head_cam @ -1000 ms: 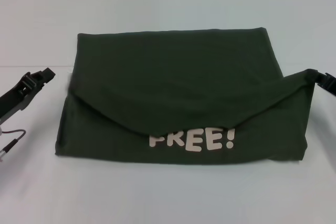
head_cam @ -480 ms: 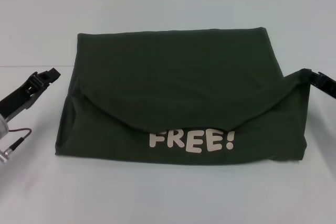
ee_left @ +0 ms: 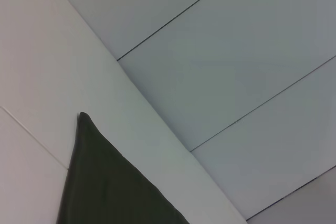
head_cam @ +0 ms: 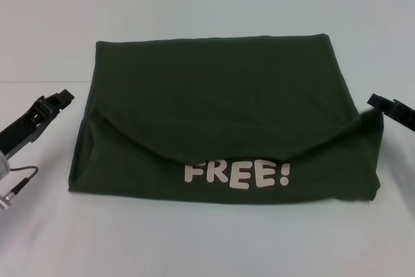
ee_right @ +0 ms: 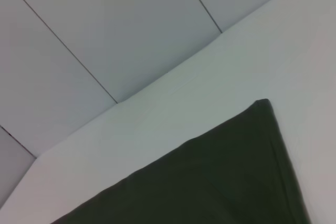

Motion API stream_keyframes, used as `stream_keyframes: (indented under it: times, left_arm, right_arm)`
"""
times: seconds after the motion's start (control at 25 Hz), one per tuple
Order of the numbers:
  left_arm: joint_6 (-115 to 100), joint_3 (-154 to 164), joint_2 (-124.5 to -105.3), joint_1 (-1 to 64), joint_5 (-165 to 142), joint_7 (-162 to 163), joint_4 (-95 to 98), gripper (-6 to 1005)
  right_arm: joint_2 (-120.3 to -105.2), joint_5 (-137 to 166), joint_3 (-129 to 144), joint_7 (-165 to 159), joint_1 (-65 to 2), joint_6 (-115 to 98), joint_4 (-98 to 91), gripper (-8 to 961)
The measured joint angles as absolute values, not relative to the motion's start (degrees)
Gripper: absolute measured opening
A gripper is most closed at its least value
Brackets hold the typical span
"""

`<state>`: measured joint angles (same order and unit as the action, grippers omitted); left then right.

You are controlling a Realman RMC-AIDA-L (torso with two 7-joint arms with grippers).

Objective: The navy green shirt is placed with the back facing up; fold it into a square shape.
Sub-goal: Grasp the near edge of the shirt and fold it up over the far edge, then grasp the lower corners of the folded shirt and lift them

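Note:
The navy green shirt lies folded into a wide rectangle on the white table. A curved flap hangs over its front half, above the pale print "FREE!". My left gripper is open just off the shirt's left edge and holds nothing. At the shirt's right edge my right gripper is open too, close to the fabric but free of it. A far corner of the shirt shows in the left wrist view, and another corner of the shirt in the right wrist view.
A thin cable with a metal plug hangs by my left arm near the table's left side. Behind the table stands a pale panelled wall. Bare table top surrounds the shirt on all sides.
The right gripper let go of the shirt's right corner, which dropped and settled onto the fold. The left gripper drifted slightly down and stayed clear of the shirt.

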<state>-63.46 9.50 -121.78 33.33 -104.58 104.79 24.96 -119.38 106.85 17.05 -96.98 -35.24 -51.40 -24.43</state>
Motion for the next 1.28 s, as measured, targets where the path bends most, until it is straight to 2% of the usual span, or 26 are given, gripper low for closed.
stream_keyframes:
  times: [0.08, 0.28, 0.4, 0.52, 0.64, 0.88, 1.08, 1.28]
  left_arm:
    - [-63.5, 9.6, -121.79, 33.1, -104.6, 104.8, 25.0, 50]
    - [-65.3, 9.8, -122.06, 32.1, -104.6, 101.6, 25.0, 267]
    - [-67.2, 9.8, -122.29, 31.7, -104.6, 98.5, 25.0, 391]
    - [-69.6, 10.2, -122.38, 31.3, -104.9, 95.5, 25.0, 470]
    - [-71.5, 14.1, -121.32, 30.5, -105.2, 95.9, 25.3, 527]
    - [-73.0, 33.2, -114.34, 29.4, -105.7, 106.8, 25.4, 642]
    - [-71.6, 34.7, -113.16, 29.6, -108.0, 110.2, 26.6, 864]
    - [-65.5, 35.3, -113.78, 30.9, -113.1, 112.6, 27.6, 891]
  right_arm:
    - [-119.2, 106.9, 17.1, -97.3, -34.7, -51.7, -24.4, 61]
    - [-118.89, 106.6, 16.8, -97.5, -32.8, -54.1, -24.5, 297]
    - [-118.84, 105.4, 16.3, -96.5, -31.2, -57.9, -24.9, 544]
    - [-118.55, 103.6, 16.2, -94.2, -29.2, -63.0, -25.1, 647]
    - [-117.46, 103.3, 16.7, -93.1, -26.8, -69.3, -25.2, 751]
    - [-115.85, 104.2, 17.8, -91.2, -22.7, -79.3, -25.2, 861]
    - [-115.73, 104.5, 19.2, -88.6, -20.3, -81.9, -25.3, 934]
    - [-116.05, 105.5, 20.0, -88.0, -19.9, -82.0, -25.3, 933]
